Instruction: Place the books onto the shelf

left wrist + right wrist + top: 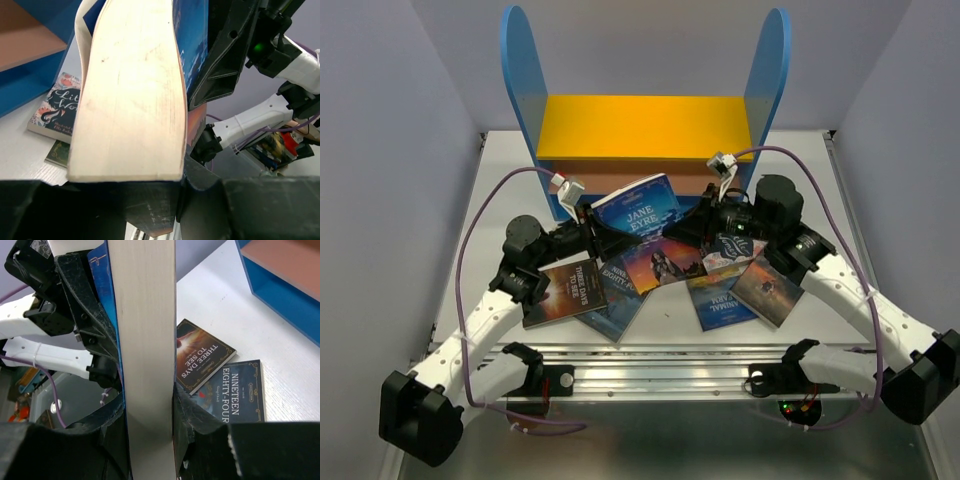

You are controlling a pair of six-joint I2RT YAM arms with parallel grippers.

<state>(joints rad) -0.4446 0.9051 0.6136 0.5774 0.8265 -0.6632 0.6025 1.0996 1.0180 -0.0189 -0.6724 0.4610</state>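
A: Blue book (642, 212), position?
B: Raised over the table's (665, 318) middle, just before the shelf (645, 125). The left claw (600, 226) and right claw (705, 221) each pinch one of its edges.
A: Other books (620, 288)?
B: Flat beneath.

Upright book (147, 330) filled the centre, pale page edge toward the lens, clamped low between the right fingers (192, 415); left fingers (87, 315) sat against its blue cover. Three Days to See (202, 357) and Nineteen Eighty-Four (240, 390) lay flat, touching, on the white worktop (225, 305). Shelf (280, 297) at upper right.
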